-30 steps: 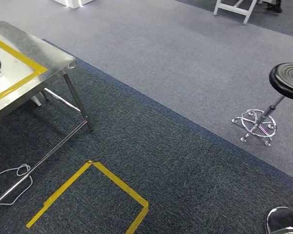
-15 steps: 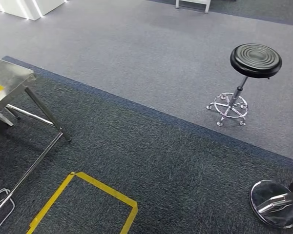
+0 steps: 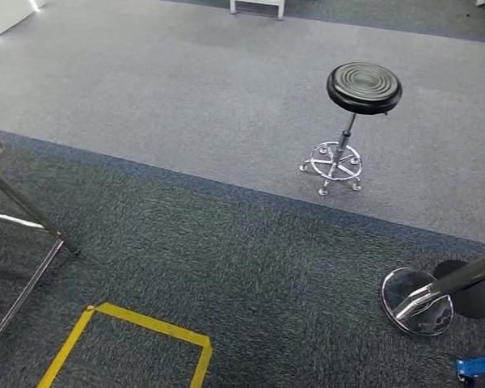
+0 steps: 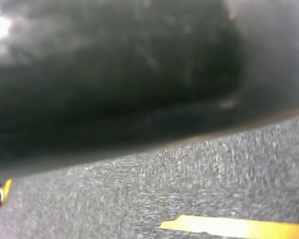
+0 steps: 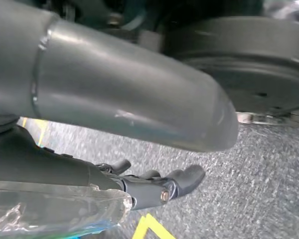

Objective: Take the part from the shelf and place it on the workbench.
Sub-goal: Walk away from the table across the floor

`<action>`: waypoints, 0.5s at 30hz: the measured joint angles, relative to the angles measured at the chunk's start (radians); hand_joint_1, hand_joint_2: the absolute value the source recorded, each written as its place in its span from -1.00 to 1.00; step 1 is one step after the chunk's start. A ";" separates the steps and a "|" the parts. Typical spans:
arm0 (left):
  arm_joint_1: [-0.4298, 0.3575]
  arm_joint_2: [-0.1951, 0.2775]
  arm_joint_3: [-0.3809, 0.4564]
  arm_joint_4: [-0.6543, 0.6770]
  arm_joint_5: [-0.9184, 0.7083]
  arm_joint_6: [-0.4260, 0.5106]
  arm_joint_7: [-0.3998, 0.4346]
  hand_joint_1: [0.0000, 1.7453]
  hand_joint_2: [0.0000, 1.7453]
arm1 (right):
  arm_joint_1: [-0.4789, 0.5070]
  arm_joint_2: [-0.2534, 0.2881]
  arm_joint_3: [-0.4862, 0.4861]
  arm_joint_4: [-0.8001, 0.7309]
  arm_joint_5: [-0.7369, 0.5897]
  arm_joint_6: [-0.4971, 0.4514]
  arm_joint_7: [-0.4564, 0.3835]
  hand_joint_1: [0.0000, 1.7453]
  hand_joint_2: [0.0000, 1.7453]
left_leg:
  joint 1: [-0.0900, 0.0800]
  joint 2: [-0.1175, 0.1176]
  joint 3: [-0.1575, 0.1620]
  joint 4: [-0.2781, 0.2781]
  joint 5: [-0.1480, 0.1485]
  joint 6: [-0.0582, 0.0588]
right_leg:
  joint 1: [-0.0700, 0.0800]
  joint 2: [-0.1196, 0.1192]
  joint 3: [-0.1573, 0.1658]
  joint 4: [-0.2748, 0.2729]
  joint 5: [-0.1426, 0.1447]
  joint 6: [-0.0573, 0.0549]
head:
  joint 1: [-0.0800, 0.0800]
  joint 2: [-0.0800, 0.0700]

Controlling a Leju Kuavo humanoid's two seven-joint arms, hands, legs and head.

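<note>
1. Covering the near floor in the head view, dark carpet [image 3: 240, 267] is bordered by a paler grey carpet [image 3: 166, 89] farther off.
2. A square outline of yellow tape [image 3: 149, 325] is laid on the dark carpet, near the lower edge.
3. Slanted steel table legs [image 3: 29, 218] are seen at the left edge, close to the tape.
4. A black round stool [image 3: 363, 87] on a chrome castor base is set upright on the pale carpet, well apart from the tape.
5. A shiny round base [image 3: 418, 303] with a tilted pole is seen at the lower right, and a blue object [image 3: 479, 369] is cut off by the corner just beside it.
6. The right hand [image 5: 114, 104] is seen from its wrist camera. Its dark fingers [image 5: 178, 181] are stretched out and held apart from the thick grey thumb. Only carpet is seen in the gap, and nothing is held there.
7. A clear, glossy item [image 5: 58, 211] with a blue edge is seen against the fingers' outer side; what it is cannot be told.
8. Blurred carpet and a yellow strip [image 4: 234, 227] are seen from the left wrist; the state of the left hand's fingers cannot be told.
9. Where the part lies cannot be told.
</note>
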 joint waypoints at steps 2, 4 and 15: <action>0.001 0.000 -0.003 0.001 0.001 0.000 0.000 -1.00 -1.00 | -0.001 0.000 -0.001 0.000 0.000 0.000 0.001 -1.00 -1.00 | 0.000 0.029 -0.001 0.000 -0.002 -0.002 | -0.005 -0.015 -0.038 0.086 -0.029 0.008 | 0.000 0.000; -0.002 0.000 -0.004 0.002 0.003 0.000 0.000 -1.00 -1.00 | 0.002 -0.001 -0.002 0.000 -0.001 0.000 0.002 -1.00 -1.00 | 0.001 0.056 0.001 0.001 -0.005 -0.006 | -0.011 -0.028 -0.002 0.030 0.011 0.013 | 0.001 0.000; -0.014 0.003 -0.018 0.006 0.029 0.016 -0.020 -1.00 -1.00 | 0.000 -0.003 -0.008 -0.002 0.002 0.000 0.004 -1.00 -1.00 | 0.005 0.023 -0.048 0.186 -0.137 -0.052 | -0.004 -0.033 0.125 -0.190 0.091 -0.040 | -0.015 0.000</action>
